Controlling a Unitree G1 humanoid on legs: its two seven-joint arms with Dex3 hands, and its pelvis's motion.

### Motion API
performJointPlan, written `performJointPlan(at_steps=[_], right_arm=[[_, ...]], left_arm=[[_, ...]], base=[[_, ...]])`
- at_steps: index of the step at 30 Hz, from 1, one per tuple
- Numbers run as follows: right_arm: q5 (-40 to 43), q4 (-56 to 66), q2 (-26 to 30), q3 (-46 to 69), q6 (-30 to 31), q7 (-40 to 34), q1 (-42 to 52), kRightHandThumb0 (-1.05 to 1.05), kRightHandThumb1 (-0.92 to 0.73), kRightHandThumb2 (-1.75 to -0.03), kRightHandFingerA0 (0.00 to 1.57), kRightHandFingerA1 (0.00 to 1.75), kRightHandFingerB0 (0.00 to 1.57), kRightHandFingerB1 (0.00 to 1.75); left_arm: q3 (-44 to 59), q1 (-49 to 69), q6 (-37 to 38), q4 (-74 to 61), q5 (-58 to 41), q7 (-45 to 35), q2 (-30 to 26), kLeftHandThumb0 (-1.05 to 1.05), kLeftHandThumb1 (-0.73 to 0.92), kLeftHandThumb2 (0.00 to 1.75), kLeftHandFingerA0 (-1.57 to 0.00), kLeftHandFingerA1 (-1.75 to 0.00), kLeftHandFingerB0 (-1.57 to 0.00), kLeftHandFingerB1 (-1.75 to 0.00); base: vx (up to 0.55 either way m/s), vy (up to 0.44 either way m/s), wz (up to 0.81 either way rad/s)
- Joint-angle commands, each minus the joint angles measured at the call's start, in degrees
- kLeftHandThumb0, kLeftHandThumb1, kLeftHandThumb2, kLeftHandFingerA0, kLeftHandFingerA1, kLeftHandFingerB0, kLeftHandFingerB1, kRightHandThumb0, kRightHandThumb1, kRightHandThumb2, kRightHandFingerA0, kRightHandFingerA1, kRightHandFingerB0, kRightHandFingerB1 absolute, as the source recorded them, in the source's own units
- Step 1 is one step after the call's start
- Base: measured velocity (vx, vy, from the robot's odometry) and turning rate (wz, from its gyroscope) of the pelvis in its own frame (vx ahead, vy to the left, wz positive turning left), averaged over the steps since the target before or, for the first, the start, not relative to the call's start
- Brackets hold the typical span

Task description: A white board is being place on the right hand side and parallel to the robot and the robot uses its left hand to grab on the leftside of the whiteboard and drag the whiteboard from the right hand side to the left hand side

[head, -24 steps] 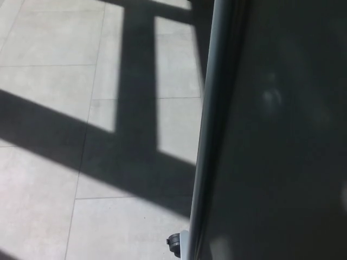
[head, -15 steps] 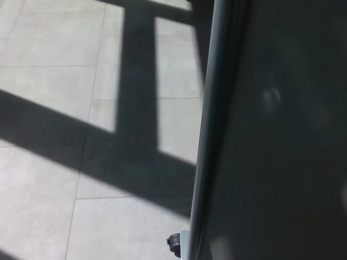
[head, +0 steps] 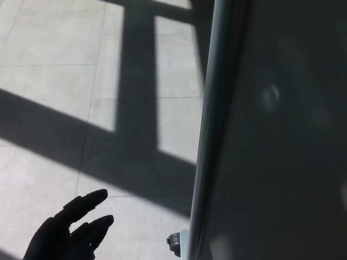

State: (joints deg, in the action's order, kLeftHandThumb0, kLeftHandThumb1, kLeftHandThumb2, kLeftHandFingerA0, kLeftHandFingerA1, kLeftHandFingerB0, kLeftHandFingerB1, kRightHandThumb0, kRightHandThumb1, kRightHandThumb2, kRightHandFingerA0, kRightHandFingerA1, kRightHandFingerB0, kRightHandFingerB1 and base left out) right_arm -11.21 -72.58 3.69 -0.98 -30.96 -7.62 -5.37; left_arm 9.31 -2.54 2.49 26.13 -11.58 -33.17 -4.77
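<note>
Sunlit floor tiles (head: pixel 49 38) crossed by broad window shadows fill the left of the view, and low at the left the robot's left hand (head: pixel 68 230) hangs over them, fingers spread and holding nothing. To its right, well apart, stands the whiteboard (head: pixel 271 135), its grey left edge (head: pixel 209 135) running near-upright from a caster (head: pixel 174 244), so the reach must go rightward. Its right hand is out of sight.
</note>
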Motion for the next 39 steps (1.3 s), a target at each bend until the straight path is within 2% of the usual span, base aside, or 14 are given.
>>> performJointPlan(at_steps=[1,4,5,6,9,12,14,16,21,23,32,33,36,39], right_arm=[[-0.2,-0.7,0.8,0.0,-1.9,-0.9,0.4,-0.43,-0.79,-0.68,0.94,0.90,0.36,0.77],[-0.2,-0.8,0.8,-0.1,-1.7,-0.9,0.3,-0.43,-0.79,-0.68,0.99,0.89,0.35,0.76],[0.1,-0.9,0.8,0.0,-1.8,-0.6,0.5,-0.43,-0.80,-0.66,0.92,0.88,0.37,0.77],[0.1,-0.9,0.8,0.0,-2.0,-0.6,0.7,-0.45,-0.79,-0.67,0.95,0.89,0.37,0.78],[-0.4,-0.9,0.8,-0.4,-1.9,-1.0,1.1,-0.45,-0.80,-0.67,0.93,0.88,0.39,0.78],[-0.4,-1.0,1.0,-0.6,-2.2,-0.9,1.2,-0.44,-0.79,-0.69,0.88,0.86,0.40,0.79],[-0.1,-1.1,0.9,-0.3,-2.2,-0.5,1.4,-0.43,-0.79,-0.69,0.87,0.88,0.40,0.80],[0.1,-1.1,0.8,-0.2,-2.2,-0.5,1.5,-0.45,-0.77,-0.69,1.16,1.00,0.43,0.83],[-1.4,-1.1,1.2,-1.3,-2.6,-2.0,1.9,-0.46,-0.77,-0.69,1.14,0.96,0.42,0.84],[-0.3,-1.2,0.9,-0.6,-2.9,-0.7,2.1,-0.43,-0.77,-0.70,0.93,0.91,0.41,0.84],[-0.5,-1.5,1.1,-0.6,-3.0,-0.7,2.1,-0.45,-0.76,-0.70,1.05,0.96,0.41,0.85],[0.0,-1.4,1.0,-0.3,-3.1,-0.1,2.2,-0.44,-0.77,-0.72,0.90,0.94,0.41,0.86],[0.1,-1.4,1.0,-0.2,-3.1,0.0,2.2,-0.44,-0.77,-0.72,0.90,0.94,0.41,0.86],[0.3,-1.5,0.8,0.1,-3.7,0.3,2.2,-0.44,-0.76,-0.71,1.01,0.98,0.43,0.90]], left_arm=[[-3.1,-4.1,-9.7,-11.2,-0.8,1.5,-1.9,-0.28,0.59,1.05,-0.03,-0.50,0.00,-0.48],[-4.1,-6.4,-12.5,-13.6,-1.3,1.8,-1.9,-0.26,0.59,1.05,-0.03,-0.50,0.00,-0.48],[-4.7,-8.1,-14.9,-15.2,-2.1,2.0,-1.3,-0.41,0.55,0.67,-0.09,-0.37,-0.09,-0.21],[-5.4,-8.9,-16.5,-16.3,-2.3,2.2,-1.2,-0.34,0.57,0.60,-0.11,-0.34,-0.07,-0.19],[-8.0,-11.1,-15.2,-16.1,-0.5,1.2,-1.3,-0.42,0.52,0.72,-0.04,-0.38,-0.03,-0.14],[-10.2,-13.0,-14.3,-15.4,-0.1,0.1,-1.5,-0.40,0.59,0.58,-0.05,-0.29,0.00,-0.18],[-11.8,-14.2,-14.6,-15.2,0.6,0.2,-2.0,-0.46,0.48,0.75,-0.02,-0.30,0.00,-0.14],[-13.4,-16.8,-15.0,-13.3,1.4,0.3,-1.6,-0.44,0.46,0.63,0.00,-0.21,0.00,-0.11],[-15.0,-19.7,-15.1,-10.4,0.9,-0.3,-1.1,-0.42,0.43,0.64,0.00,-0.12,0.00,-0.03],[-15.2,-20.2,-16.2,-10.3,0.6,-0.1,-1.0,-0.51,0.29,0.67,0.00,-0.17,0.00,-0.09],[-17.1,-22.9,-13.5,-6.2,2.9,0.6,-1.1,-0.66,0.39,0.72,0.00,-0.11,0.00,0.00],[-17.1,-23.2,-14.7,-6.5,2.8,0.7,-1.0,-0.67,0.40,0.73,0.00,-0.11,0.00,0.00],[-17.1,-23.3,-14.8,-6.5,2.8,0.7,-1.0,-0.67,0.40,0.73,0.00,-0.11,0.00,0.00],[-17.1,-25.4,-14.5,-3.4,2.6,0.3,0.0,-0.65,0.40,0.74,0.00,-0.14,0.00,-0.03]], base=[[0.00,0.000,0.00],[0.00,0.000,0.00],[0.00,0.000,0.00],[0.00,0.000,0.00],[0.00,0.000,0.00],[0.00,0.000,0.00],[0.00,0.000,0.00],[0.00,0.000,0.00],[0.00,0.000,0.00],[0.00,0.000,0.00],[0.00,0.000,0.00],[0.00,0.000,0.00],[0.00,0.000,0.00],[0.00,0.000,0.00]])
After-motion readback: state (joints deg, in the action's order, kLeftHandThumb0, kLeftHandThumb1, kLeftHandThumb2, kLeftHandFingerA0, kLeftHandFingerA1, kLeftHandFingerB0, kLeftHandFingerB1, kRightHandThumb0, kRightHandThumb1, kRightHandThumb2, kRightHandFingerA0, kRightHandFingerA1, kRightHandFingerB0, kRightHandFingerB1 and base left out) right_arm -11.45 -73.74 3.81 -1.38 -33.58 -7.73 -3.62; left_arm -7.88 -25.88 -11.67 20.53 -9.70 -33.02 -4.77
